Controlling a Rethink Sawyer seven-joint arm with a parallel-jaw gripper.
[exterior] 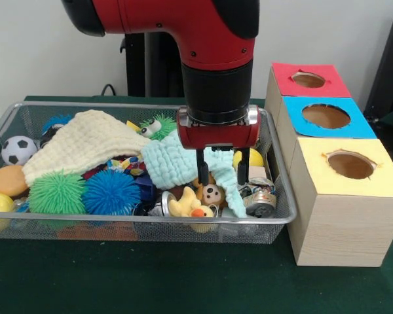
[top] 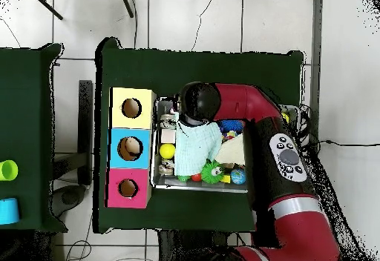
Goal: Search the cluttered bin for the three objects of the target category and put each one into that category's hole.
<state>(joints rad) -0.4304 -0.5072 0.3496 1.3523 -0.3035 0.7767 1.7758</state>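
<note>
Arm (exterior: 209,39): red and black, coming down from above over the right end of the bin; in the overhead view it is covering part of the bin's contents.

Cluttered bin (exterior: 118,226): silver mesh basket, sitting just beside the row of boxes; its right wall is standing between the toys and the boxes.

Box row: red panel farthest from the front camera, with its hole (exterior: 308,80); blue-topped hole (exterior: 325,116) and yellow-topped hole (exterior: 350,165) lying nearer. The red hole is lying up and to the right of the claw, beyond the bin's rim, with open air above.

Cream cloth (exterior: 78,147) and pale green cloth (exterior: 170,163): draping over the clutter, the green one hanging beside the claw.

Spiky balls, green (exterior: 56,193) and blue (exterior: 111,193): sitting well left, clear of the work.

Gripper (exterior: 223,178): fingers standing apart, hanging straight down, holding nothing visible.

Brown monkey (exterior: 213,195): lying directly under the open fingers, between them.

Yellow duck (exterior: 185,206): lying just left of the monkey, touching or nearly so, against the front wall.

Judgement: a short straight descent is likely all that is needed; the crowding cloth and can (exterior: 261,201) are risking a snag.
</note>
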